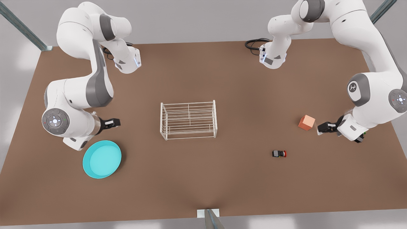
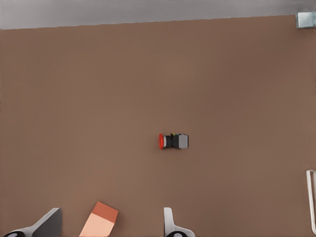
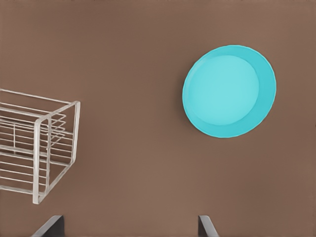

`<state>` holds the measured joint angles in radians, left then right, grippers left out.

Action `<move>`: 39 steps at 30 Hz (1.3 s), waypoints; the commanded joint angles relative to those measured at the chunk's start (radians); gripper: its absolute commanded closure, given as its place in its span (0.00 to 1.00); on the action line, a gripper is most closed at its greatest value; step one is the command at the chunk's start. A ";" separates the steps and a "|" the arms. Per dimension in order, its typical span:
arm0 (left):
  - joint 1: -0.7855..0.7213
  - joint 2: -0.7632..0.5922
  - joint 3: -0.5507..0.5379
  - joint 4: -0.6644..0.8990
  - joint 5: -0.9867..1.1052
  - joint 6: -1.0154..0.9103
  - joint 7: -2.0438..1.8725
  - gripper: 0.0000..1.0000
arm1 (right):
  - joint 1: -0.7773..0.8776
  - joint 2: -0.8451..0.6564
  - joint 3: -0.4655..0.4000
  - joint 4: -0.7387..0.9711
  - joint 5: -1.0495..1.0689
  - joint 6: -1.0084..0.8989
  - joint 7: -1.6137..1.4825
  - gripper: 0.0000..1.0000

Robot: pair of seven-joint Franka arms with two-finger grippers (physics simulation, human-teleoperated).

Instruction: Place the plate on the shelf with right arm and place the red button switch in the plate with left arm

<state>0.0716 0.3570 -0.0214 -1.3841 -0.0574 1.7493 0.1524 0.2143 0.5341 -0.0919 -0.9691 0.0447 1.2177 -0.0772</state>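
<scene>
Plate untouched; both hands open, empty.

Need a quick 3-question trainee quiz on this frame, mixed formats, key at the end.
1. True or false: the plate already rests on the shelf.
2. Multiple choice: which thing lies closest to the left gripper? A) the plate B) the orange cube C) the shelf
3. Fill in: the red button switch lies on the ____, held by neither gripper.

Key
1. False. The plate sits on the table, just below the right gripper in the front view, apart from the shelf.
2. B. The cube sits right beside the open left gripper.
3. table. The switch lies on its side, on the front view's right.
</scene>
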 commanded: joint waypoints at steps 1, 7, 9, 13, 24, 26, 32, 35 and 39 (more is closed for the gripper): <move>0.001 -0.001 0.000 0.000 -0.001 0.073 0.141 0.00 | -0.039 -0.011 0.032 -0.005 -0.002 0.017 -0.076 0.00; -0.087 0.054 -0.008 -0.007 -0.007 0.064 -0.563 0.00 | -0.131 0.065 0.014 -0.122 0.004 0.204 -0.105 0.00; -0.167 0.100 -0.008 -0.003 -0.009 0.088 -0.729 0.00 | -0.237 0.168 0.012 -0.123 0.006 0.330 -0.242 0.00; -0.157 0.143 -0.005 -0.009 -0.029 0.131 -0.942 0.00 | -0.285 0.299 -0.009 -0.135 0.053 0.557 -0.254 0.00; -0.148 0.319 -0.006 -0.059 -0.052 0.484 -1.188 0.00 | -0.394 0.339 -0.014 -0.212 0.146 0.579 -0.701 0.00; -0.141 0.309 -0.006 -0.079 -0.052 0.486 -1.186 0.00 | -0.403 0.345 -0.015 -0.264 0.109 0.674 -0.748 0.00; -0.130 0.224 -0.005 -0.320 -0.076 0.747 -1.189 0.00 | -0.417 0.360 -0.019 -0.303 0.052 0.735 -0.782 0.00; -0.131 0.240 -0.005 -0.296 -0.094 0.757 -1.194 0.00 | -0.418 0.388 -0.019 -0.306 0.063 0.735 -0.773 0.04; -0.131 0.258 -0.003 -0.259 -0.088 0.756 -1.258 0.00 | -0.397 0.397 -0.019 -0.313 0.080 0.738 -0.744 0.12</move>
<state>-0.0620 0.6128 -0.0245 -1.6452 -0.1458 2.4489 -0.8264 -0.1873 0.9303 -0.1103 -1.2807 0.1183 1.9331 -0.6305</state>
